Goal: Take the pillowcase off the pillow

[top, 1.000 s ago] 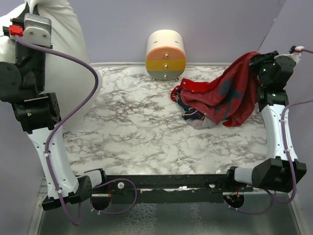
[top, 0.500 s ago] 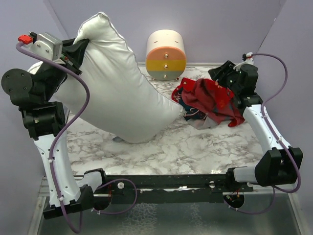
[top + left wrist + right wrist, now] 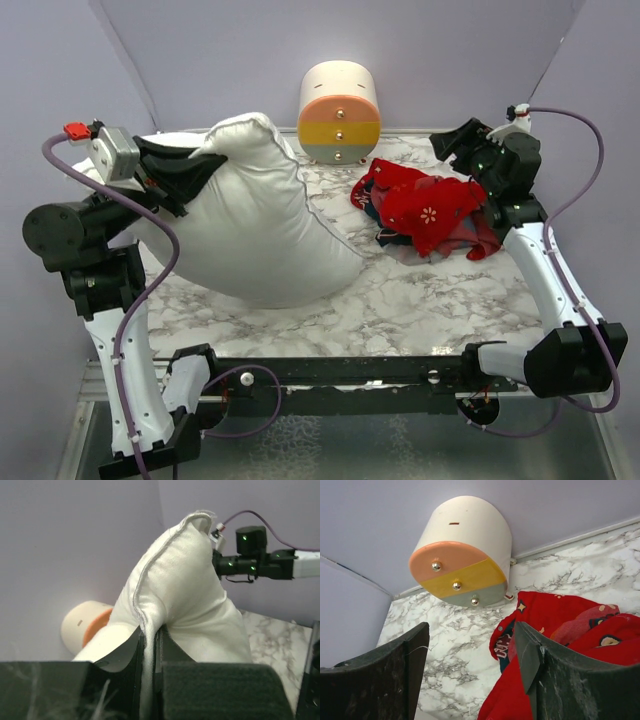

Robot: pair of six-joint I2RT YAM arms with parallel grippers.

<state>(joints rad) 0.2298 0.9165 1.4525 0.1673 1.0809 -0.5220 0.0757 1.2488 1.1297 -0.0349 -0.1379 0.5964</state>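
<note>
Two grippers on my feeds: the left gripper pinches the pillow by its seam, and the right gripper stands spread beside the heaped pillowcase. I cannot read its small lettering.

A pillow fills the table's nine o'clock side, a cylinder stands at twelve and the pillowcase lies heaped at two, leaving open room from four to six.
</note>
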